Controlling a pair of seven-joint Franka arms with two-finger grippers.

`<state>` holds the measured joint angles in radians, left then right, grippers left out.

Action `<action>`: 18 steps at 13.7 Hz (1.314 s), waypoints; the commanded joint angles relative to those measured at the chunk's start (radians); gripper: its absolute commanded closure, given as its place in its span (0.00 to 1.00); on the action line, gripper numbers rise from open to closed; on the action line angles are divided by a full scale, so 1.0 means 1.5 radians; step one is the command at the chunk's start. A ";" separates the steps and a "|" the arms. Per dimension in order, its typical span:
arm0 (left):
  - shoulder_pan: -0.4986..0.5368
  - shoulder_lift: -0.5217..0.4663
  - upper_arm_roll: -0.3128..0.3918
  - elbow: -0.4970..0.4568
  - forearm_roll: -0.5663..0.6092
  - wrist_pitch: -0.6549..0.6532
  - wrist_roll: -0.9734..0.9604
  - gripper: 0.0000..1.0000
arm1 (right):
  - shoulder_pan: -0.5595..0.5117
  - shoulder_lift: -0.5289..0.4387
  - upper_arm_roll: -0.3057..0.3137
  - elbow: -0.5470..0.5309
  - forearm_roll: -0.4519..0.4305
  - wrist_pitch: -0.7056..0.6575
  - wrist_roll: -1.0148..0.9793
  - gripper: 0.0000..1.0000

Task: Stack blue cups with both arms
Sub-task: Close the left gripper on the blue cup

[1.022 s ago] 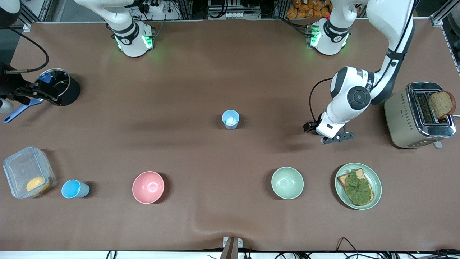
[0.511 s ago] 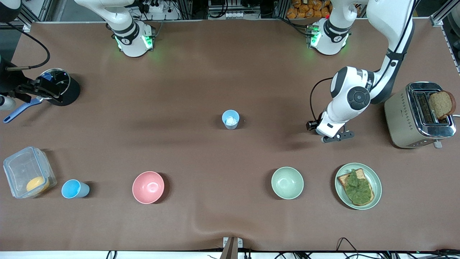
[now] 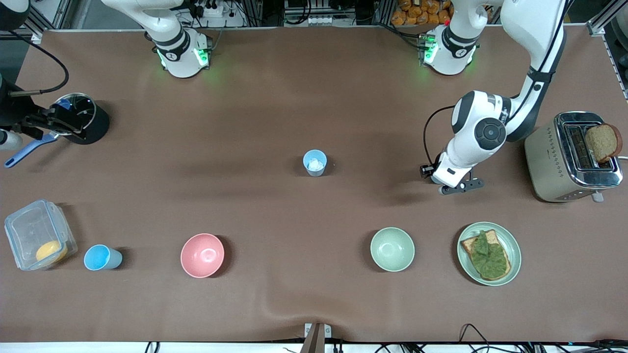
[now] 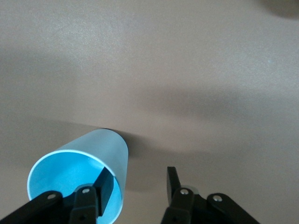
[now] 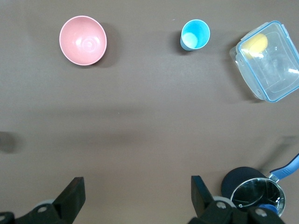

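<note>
First cup point(image 4: 79, 163) on the counter point(image 4: 187, 70): left gripper point(image 4: 138, 179) fingers straddle its wall, one inside, gap outside, not clamped. Second cup point(image 3: 315, 162) at frame centre. Third cup point(image 3: 102, 258) low in frame beside the box point(image 3: 38, 234). Right gripper point(image 5: 138, 191) over the pot point(image 5: 254, 193), fingers spread wide, empty.

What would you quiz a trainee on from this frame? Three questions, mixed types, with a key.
1. True or false: the left gripper straddles the wall of a blue cup.
2. What stands right beside the clear container? A) pink bowl B) second blue cup C) toaster
3. Fill in: the right gripper, up near the black pot, has its jaws ____.

Key: 1 true; 2 B; 3 open.
</note>
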<state>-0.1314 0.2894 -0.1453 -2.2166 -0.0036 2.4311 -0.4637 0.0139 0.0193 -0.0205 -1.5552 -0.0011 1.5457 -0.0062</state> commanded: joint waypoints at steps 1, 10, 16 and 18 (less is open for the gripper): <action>0.001 -0.005 0.000 -0.011 -0.006 0.008 0.002 0.48 | -0.002 -0.014 0.000 -0.009 -0.003 -0.012 -0.005 0.00; 0.005 -0.004 0.000 -0.015 -0.004 0.000 0.019 0.68 | -0.004 -0.028 -0.003 -0.009 -0.001 -0.002 0.004 0.00; 0.014 -0.008 0.000 -0.023 -0.003 -0.002 0.024 0.83 | -0.009 -0.030 -0.004 -0.026 0.007 0.000 -0.005 0.00; 0.015 -0.010 0.000 -0.024 -0.004 -0.002 0.024 0.94 | -0.009 -0.029 -0.004 -0.022 0.008 0.001 -0.005 0.00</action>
<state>-0.1194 0.2899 -0.1409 -2.2386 -0.0035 2.4298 -0.4504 0.0123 0.0004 -0.0311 -1.5680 0.0003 1.5413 -0.0058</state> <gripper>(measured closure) 0.828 0.000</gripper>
